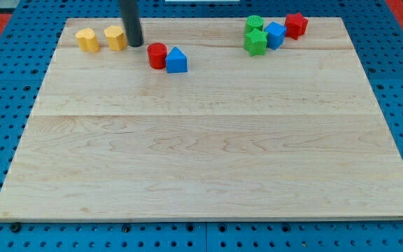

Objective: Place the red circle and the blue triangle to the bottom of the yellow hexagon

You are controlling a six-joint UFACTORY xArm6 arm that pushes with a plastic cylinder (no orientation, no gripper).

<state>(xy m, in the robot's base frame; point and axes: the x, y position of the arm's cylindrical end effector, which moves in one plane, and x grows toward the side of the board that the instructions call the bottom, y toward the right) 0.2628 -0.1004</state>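
Observation:
The red circle (157,54) and the blue triangle (177,61) sit side by side, touching, near the view's top left of the wooden board (208,161). The yellow hexagon (115,38) lies up and to the left of them. My tip (134,44) stands just right of the yellow hexagon, close to or touching it, and up-left of the red circle, with a small gap to it.
A second yellow block (87,40), heart-like, lies left of the hexagon. At the view's top right is a cluster: two green blocks (255,42) (255,24), a blue block (275,34) and a red block (296,24). Blue pegboard surrounds the board.

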